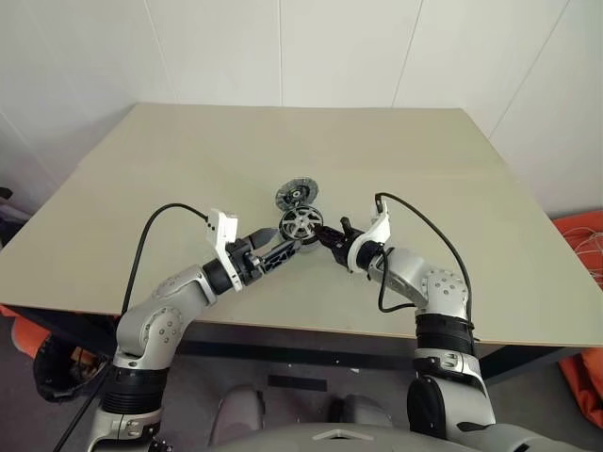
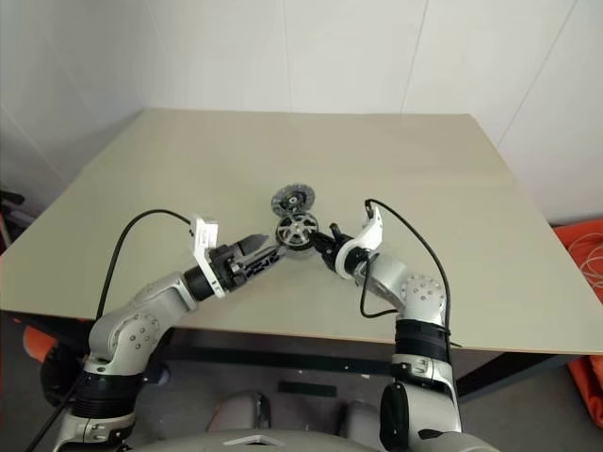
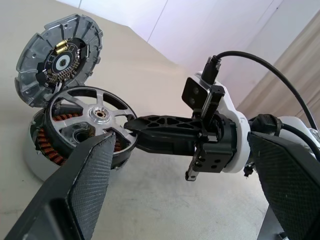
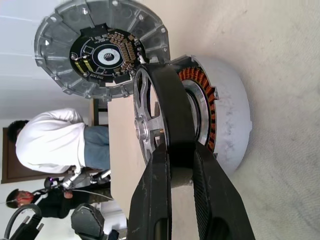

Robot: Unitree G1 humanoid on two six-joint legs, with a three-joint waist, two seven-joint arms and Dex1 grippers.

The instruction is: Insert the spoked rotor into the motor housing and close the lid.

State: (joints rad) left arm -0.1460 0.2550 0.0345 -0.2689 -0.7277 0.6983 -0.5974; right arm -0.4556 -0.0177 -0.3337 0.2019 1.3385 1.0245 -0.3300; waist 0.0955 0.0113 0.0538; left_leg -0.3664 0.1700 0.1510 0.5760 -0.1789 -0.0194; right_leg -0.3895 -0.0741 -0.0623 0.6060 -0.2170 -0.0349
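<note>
While the right end effector (image 4: 181, 167) pinches the spoked rotor (image 4: 167, 117) tilted over the motor housing (image 4: 222, 117), the rotor could jam crooked; the left end effector (image 1: 283, 252) gapes wide.

The rotor (image 4: 165, 115) is a black ring with silvery spokes meeting at a central hub. It sits over the open mouth of the housing (image 4: 227, 117), seemingly only partly seated and slightly tilted, though how deep it sits is hard to tell. The housing is a round silvery cup resting on the table, with copper-coloured windings showing around its inside. The lid (image 3: 57, 55), a ribbed grey disc with a dark circuit board and pale centre on its inner face, stands open and upright, joined to the housing's far rim.
</note>
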